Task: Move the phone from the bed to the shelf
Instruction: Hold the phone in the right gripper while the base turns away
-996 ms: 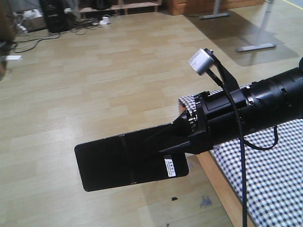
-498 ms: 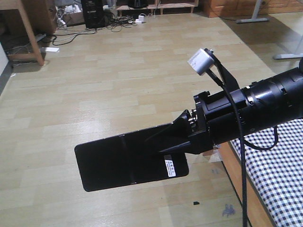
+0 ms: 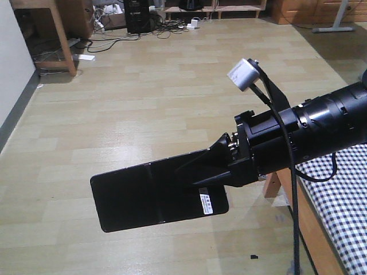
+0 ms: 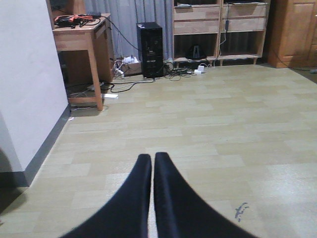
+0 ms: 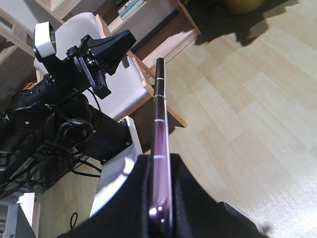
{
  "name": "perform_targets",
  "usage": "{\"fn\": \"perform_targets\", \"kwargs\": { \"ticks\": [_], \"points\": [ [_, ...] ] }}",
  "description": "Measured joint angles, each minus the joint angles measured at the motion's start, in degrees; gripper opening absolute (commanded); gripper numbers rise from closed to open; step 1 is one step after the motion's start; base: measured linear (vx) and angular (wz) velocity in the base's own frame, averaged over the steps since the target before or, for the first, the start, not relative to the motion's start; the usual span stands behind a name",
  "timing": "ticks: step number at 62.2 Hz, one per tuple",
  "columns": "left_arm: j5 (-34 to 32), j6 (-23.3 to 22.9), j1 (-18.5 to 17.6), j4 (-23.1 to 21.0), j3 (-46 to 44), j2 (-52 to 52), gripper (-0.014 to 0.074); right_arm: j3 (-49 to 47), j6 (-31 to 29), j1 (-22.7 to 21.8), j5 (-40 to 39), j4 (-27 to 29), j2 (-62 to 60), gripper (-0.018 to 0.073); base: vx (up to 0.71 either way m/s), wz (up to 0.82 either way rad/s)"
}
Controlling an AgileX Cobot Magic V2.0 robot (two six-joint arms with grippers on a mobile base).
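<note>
Nearest you, your right gripper (image 3: pixel 215 163) was clamped tight on one end of the thin, glossy black phone with a white barcode sticker (image 3: pixel 152 195). It held the phone out in the air above the pale wood-plank floor (image 3: pixel 143 103), clear of the black-and-white gingham bed (image 3: pixel 344 195) at the lower right beneath the arm. Your left gripper (image 4: pixel 151 161) had its two dark fingers pressed together with nothing between them, and farthest off a black computer tower (image 4: pixel 150 48) and a tan wooden shelving unit (image 4: pixel 195 29) stood against the back wall.
</note>
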Motion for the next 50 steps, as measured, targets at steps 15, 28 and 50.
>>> {"fn": "perform_targets", "kwargs": {
  "ticks": [15,28,50],
  "points": [
    [0.00,0.00,0.00,0.00,0.00,0.00,0.0001,0.00,0.00,0.00,0.00,0.00,0.00,-0.0002,0.11,0.12],
    [0.00,0.00,0.00,0.00,0.00,0.00,0.0001,0.00,0.00,0.00,0.00,0.00,0.00,-0.0002,0.16,0.04],
    [0.00,0.00,0.00,0.00,0.00,0.00,0.0001,0.00,0.00,0.00,0.00,0.00,0.00,-0.0002,0.24,0.00]
  ]
}}
